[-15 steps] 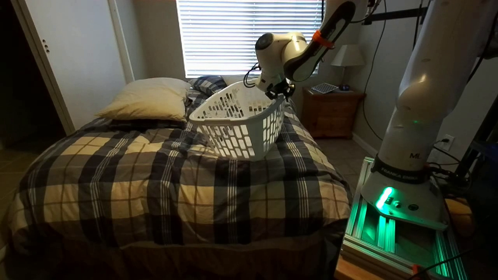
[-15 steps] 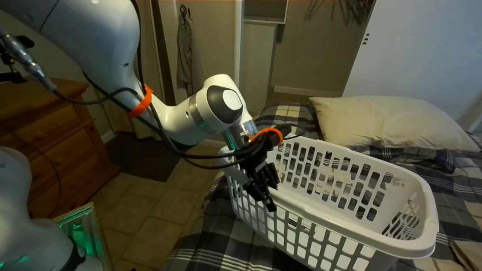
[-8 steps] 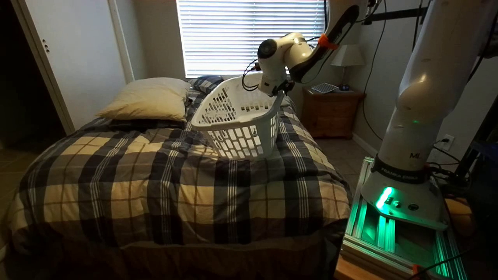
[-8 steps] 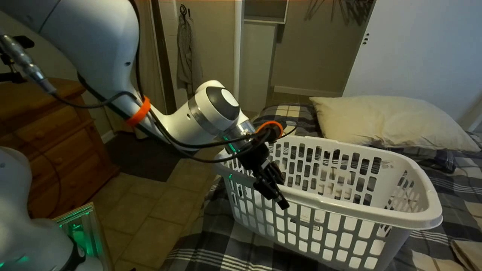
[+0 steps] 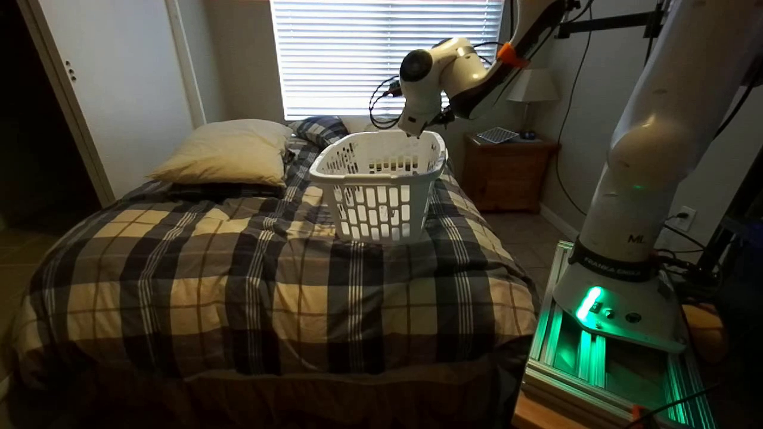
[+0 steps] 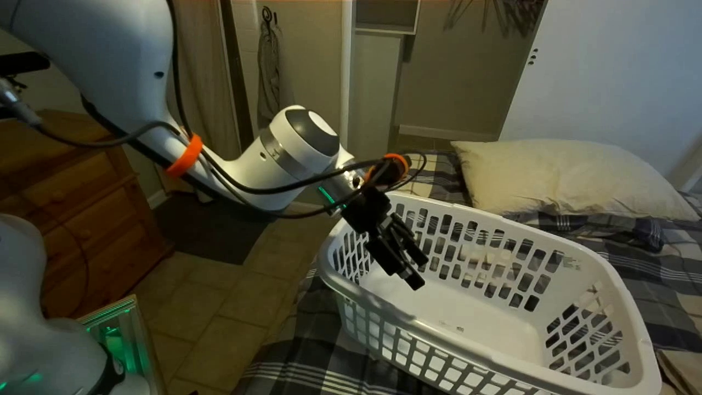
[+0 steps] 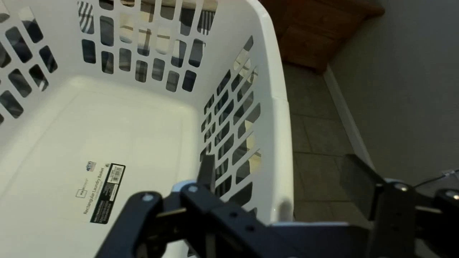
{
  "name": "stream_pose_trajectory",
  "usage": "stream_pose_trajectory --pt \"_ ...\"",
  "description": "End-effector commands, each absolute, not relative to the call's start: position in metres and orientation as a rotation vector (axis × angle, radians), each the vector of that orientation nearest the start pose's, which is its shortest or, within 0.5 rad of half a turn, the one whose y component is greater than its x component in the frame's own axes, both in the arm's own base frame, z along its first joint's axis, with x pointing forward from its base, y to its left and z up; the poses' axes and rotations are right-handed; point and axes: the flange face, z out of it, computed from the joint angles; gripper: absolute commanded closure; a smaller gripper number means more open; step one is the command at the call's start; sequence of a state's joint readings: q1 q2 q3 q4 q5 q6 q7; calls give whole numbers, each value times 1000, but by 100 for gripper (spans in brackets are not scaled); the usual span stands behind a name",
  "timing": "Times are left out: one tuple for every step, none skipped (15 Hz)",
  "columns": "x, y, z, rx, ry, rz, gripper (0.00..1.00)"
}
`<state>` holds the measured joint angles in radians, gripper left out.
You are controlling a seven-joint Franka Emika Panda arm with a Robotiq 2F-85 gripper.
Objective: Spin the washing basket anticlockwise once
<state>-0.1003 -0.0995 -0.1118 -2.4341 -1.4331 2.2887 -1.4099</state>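
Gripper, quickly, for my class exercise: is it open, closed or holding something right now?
Gripper: open, its jaws wide apart in the wrist view, holding nothing; the washing basket is not clamped.

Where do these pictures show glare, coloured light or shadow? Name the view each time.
In an exterior view, the window blinds glare nearly white while the bed skirt lies in shadow; in both exterior views, green light tints the metal frame; in the wrist view, the pincer looks dark against the pale washing basket, its label only partly legible.
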Motion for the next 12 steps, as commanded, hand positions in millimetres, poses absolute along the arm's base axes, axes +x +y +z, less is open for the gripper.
stream_pose_trajectory --pt "456 -103 400 1210 2074 -784 0" --pt "457 -98 412 1288 2066 -737 0" --pt "458 -92 426 1361 2052 -687 0" --pt "458 -86 439 1431 2023 -639 0" --pt "459 -80 452 1498 1999 -593 0" --pt "461 -73 465 1562 1978 -551 0" --pt "461 -66 477 1621 1956 -505 0" --pt "461 -58 491 1677 1925 -463 0" --pt "462 -52 504 1729 1892 -420 0" --pt "463 -46 516 1778 1856 -374 0" --pt "464 -39 529 1825 1818 -330 0" --pt "464 -34 539 1869 1779 -288 0"
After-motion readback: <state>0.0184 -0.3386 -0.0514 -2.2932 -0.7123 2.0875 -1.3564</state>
